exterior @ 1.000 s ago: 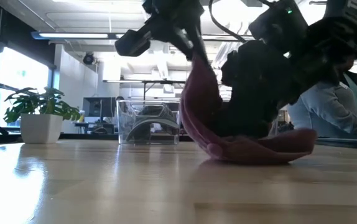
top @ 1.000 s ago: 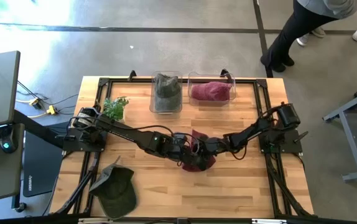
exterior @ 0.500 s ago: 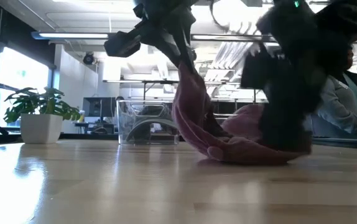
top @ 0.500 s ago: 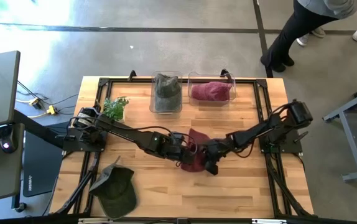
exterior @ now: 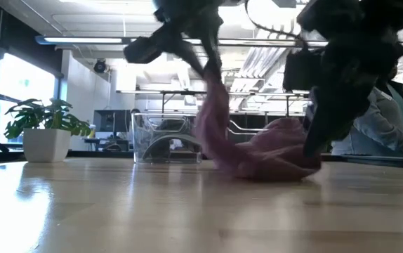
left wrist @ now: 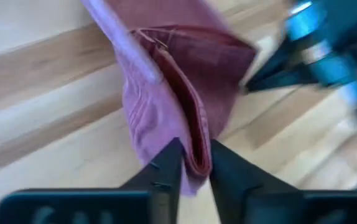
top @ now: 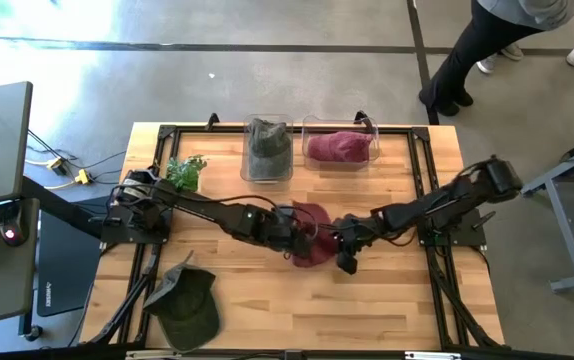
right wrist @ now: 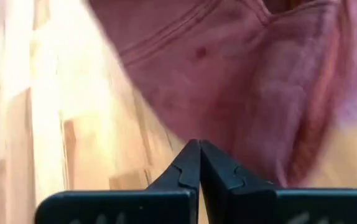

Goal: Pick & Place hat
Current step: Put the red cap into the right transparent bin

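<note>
A maroon hat [top: 312, 238] lies crumpled at the table's middle, one side pulled up and the rest resting on the wood [exterior: 272, 163]. My left gripper [top: 293, 232] reaches in from the left and is starting to open on its raised side. My right gripper [top: 346, 260] stands at the hat's right, near side with its fingers shut [right wrist: 198, 146], the tips right at the cloth's lower edge. Whether they touch it I cannot tell. My left gripper still has a folded edge of the maroon hat [left wrist: 195, 140] between its two fingers [left wrist: 166, 163], several layers together. It comes slanting down from the left [exterior: 212, 70]. That side hangs up from the hold, while the hat's other end [exterior: 293, 165] stays on the table.
Two clear bins stand at the far edge, one with a green hat [top: 267, 148], one with a maroon hat [top: 340, 148]. A green cap [top: 187, 300] lies at the near left corner, and a small potted plant [top: 185, 172] at the left. A person [top: 487, 40] stands beyond the far right corner.
My right gripper has drawn out from over the hat, toward the right, and now stands beside it. My left gripper has kept its hold and carried the raised edge slightly toward the far edge; the hat's body has bunched up higher on the table.
</note>
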`<state>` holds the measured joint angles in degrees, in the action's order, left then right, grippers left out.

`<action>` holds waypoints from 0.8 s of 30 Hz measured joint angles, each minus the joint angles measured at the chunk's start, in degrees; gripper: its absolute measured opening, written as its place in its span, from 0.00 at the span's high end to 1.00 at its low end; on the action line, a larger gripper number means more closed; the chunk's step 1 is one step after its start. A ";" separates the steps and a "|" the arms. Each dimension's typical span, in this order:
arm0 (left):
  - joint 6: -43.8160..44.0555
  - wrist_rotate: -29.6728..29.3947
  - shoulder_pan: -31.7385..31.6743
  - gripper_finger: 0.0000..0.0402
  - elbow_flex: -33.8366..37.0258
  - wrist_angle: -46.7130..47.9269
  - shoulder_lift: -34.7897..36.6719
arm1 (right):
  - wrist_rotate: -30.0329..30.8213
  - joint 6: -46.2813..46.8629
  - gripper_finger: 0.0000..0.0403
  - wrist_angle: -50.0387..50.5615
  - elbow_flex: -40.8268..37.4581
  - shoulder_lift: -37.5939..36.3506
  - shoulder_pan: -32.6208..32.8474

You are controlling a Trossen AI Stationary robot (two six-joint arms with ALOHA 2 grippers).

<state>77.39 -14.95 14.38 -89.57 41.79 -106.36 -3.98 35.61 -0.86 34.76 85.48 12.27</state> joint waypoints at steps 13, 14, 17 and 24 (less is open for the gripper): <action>-6.57 7.63 0.58 0.51 -0.25 15.94 6.59 | -3.81 -18.16 0.62 -4.73 0.81 -4.42 1.74; -6.70 6.94 1.13 0.51 -0.41 17.27 6.58 | -3.44 -19.73 0.57 -5.09 1.45 -3.25 2.39; -6.58 6.47 3.50 0.51 0.32 25.40 6.69 | -2.63 -26.49 0.47 -5.48 4.64 1.16 4.29; -5.15 8.44 11.23 0.51 3.94 23.83 7.10 | 5.40 -38.65 0.43 -0.70 17.31 15.30 6.50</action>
<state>72.24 -6.51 25.61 -85.63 65.62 -99.27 1.42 -3.04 -1.56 52.07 100.78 18.78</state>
